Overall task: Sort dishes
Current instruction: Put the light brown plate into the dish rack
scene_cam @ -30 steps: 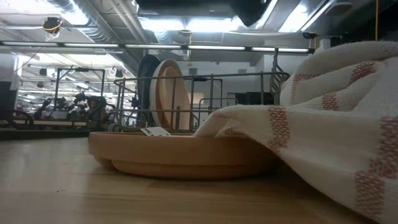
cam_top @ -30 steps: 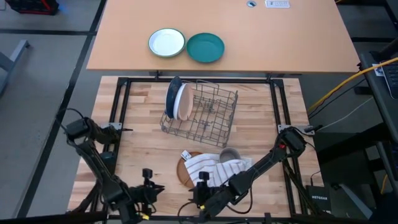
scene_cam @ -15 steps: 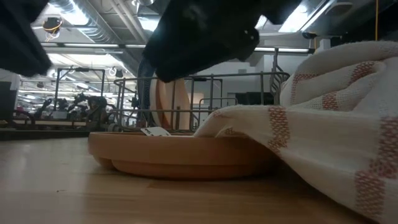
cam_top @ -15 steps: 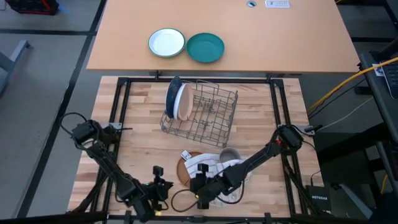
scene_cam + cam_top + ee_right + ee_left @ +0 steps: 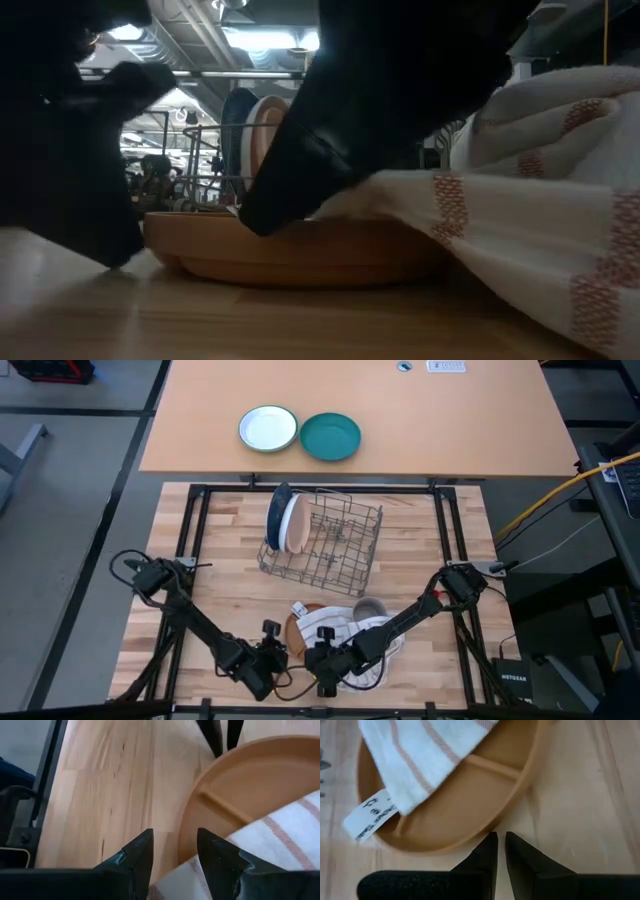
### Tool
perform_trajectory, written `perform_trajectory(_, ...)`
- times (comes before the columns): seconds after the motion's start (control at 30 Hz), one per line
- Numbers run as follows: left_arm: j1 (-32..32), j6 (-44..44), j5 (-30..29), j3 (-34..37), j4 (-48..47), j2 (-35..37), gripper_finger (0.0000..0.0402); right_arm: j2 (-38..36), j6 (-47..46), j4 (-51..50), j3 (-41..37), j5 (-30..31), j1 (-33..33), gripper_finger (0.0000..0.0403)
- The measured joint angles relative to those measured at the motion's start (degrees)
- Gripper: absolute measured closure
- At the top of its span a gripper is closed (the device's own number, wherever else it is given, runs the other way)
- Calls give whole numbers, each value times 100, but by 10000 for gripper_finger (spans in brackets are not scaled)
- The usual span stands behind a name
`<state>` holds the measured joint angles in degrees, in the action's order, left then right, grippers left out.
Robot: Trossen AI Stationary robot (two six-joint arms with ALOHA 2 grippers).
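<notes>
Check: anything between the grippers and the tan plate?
Nothing between them on the table. Left gripper, jaws nearly shut, sits just off the tan plate rim; right gripper, jaws open, is at the rim too. But a striped towel lies draped over much of the plate and must come off.

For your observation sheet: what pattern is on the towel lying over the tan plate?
White with thin reddish-brown stripes on the towel; clearest in the left wrist view.
</notes>
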<state>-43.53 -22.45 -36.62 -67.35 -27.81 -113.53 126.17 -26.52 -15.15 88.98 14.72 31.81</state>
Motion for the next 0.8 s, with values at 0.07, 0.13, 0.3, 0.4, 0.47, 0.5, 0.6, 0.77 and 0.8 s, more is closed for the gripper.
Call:
perform_trajectory(0.07, 101, 84, 21, 0, 105, -47, 373, 11, -23, -12, 4, 24, 4, 249)
perform_trajectory(0.13, 181, 91, 56, 0, 190, -48, 373, 13, -23, -53, 2, 63, 4, 249)
perform_trajectory(0.3, 271, 365, 65, 0, 464, -48, 373, 16, -73, -291, 2, 218, 4, 249)
perform_trajectory(0.4, 269, 655, 59, 0, 809, -48, 373, 18, -78, -334, 2, 218, -6, 249)
perform_trajectory(0.47, 264, 801, 61, 0, 1053, -48, 373, 18, -86, -402, 2, 200, -32, 249)
perform_trajectory(0.5, 264, 846, 59, 0, 1173, -48, 373, 18, -87, -431, 2, 190, -39, 249)
perform_trajectory(0.6, 267, 972, 52, 0, 1377, -46, 373, 18, -86, -443, 2, 70, -108, 249)
perform_trajectory(0.77, 259, 987, 39, 0, 1416, -46, 373, 18, -103, -490, 2, -193, -260, 249)
perform_trajectory(0.8, 240, 986, 39, 0, 1416, -46, 373, 18, -172, -505, 2, -228, -292, 251)
